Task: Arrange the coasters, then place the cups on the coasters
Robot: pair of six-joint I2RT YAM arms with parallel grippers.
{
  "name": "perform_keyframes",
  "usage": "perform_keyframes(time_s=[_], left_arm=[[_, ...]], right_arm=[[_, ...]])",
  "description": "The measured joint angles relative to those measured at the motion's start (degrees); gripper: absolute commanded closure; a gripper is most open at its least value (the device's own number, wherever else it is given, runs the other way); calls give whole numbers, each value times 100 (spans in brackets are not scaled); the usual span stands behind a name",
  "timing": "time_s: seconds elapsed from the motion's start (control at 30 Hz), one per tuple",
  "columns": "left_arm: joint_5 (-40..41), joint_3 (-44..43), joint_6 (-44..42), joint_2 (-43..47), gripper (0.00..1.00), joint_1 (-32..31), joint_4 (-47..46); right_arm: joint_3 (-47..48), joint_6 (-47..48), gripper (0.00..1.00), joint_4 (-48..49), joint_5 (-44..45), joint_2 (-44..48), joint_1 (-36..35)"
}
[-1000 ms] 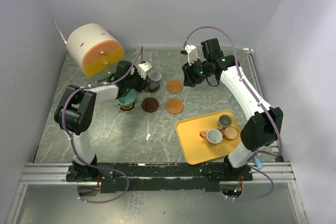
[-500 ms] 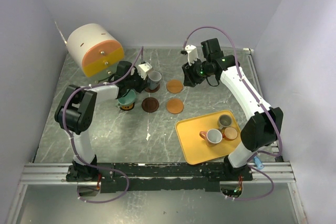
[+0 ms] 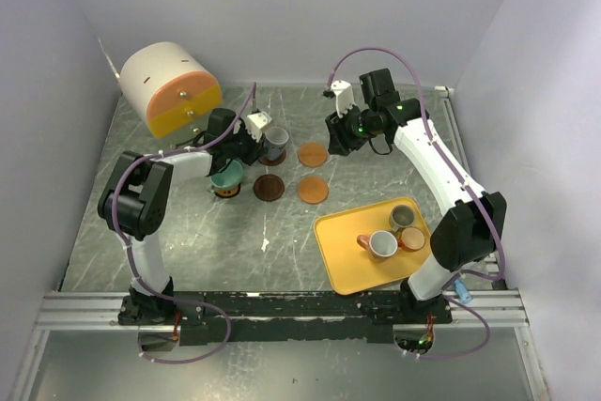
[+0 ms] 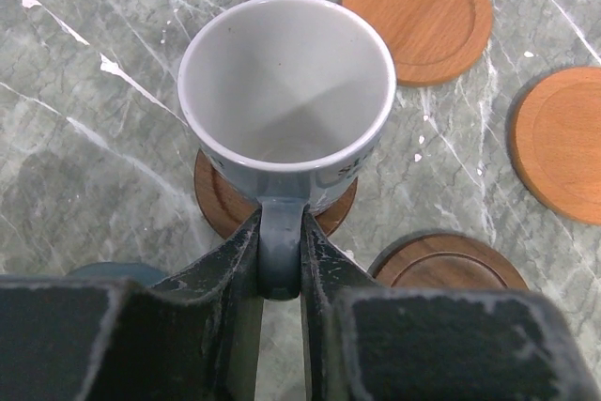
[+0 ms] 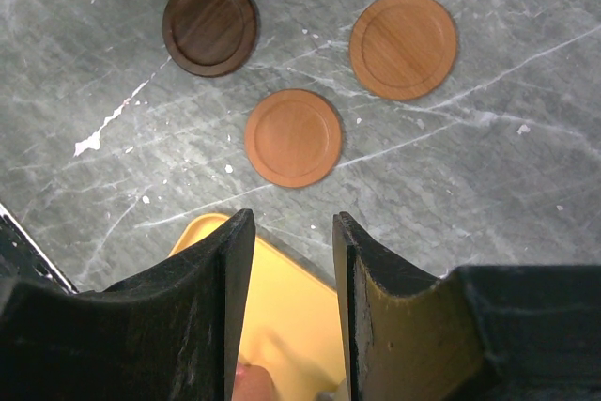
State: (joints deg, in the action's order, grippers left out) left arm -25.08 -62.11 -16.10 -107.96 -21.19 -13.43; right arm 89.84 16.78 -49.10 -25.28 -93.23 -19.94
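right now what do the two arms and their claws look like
The left arm and right arm both mix white links with black joint housings. A thin mauve cable loops along each. Small green lights glow near the right wrist. The left claw and right claw each have two flat, black, scuffed fingers.

The coasters are turned from matt wood. The cup is glazed glossy, and the table is veined like marble.

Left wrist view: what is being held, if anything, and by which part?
The left gripper pinches the grey cup by its handle, fingers on either side; the cup sits on a brown coaster.
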Motion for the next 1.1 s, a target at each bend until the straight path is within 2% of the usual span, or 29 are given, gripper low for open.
perform_keyframes(time_s=[0.3, 0.8, 1.1], left_arm=[[0, 0, -63, 0, 65, 0, 2], [0, 0, -170, 42, 63, 0, 44], [-2, 4, -413, 612, 57, 7, 343]], right_arm=[[-2, 0, 61, 0, -7, 0, 0], [-42, 15, 61, 0, -24, 96, 2], [-592, 367, 57, -175, 227, 518, 2]])
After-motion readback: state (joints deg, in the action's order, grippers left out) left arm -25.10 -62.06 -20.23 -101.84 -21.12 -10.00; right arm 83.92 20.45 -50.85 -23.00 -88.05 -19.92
